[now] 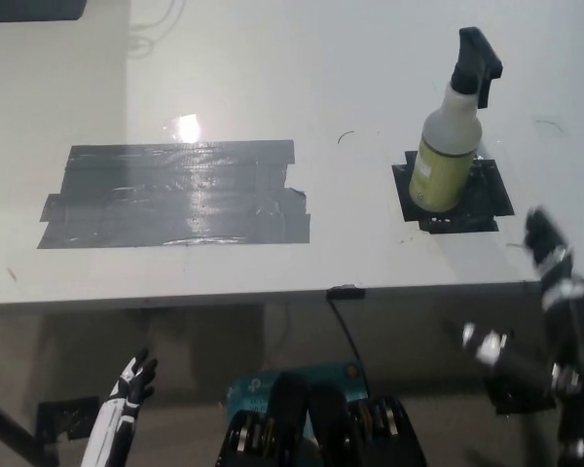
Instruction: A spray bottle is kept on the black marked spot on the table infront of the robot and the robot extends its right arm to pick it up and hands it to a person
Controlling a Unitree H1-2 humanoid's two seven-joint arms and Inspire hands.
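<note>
Head view, one item logged: spray bottle (451, 136), upright on the black marked spot (487, 199) on the table (370, 243), long axis vertical, nozzle at top. It is placed ahead of the right hand (550, 263) and slightly to its left, near but apart. Right hand is blurred; finger state cannot be told. Left hand (127, 399), far off below the table edge, is rested with fingers spread.

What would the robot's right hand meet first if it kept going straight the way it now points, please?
Probably the spray bottle. The right hand sits at the table's near edge, blurred, aimed up-left toward the bottle standing on its black marked spot. Nothing lies between them, though depth and height are unclear from this steep view.
</note>
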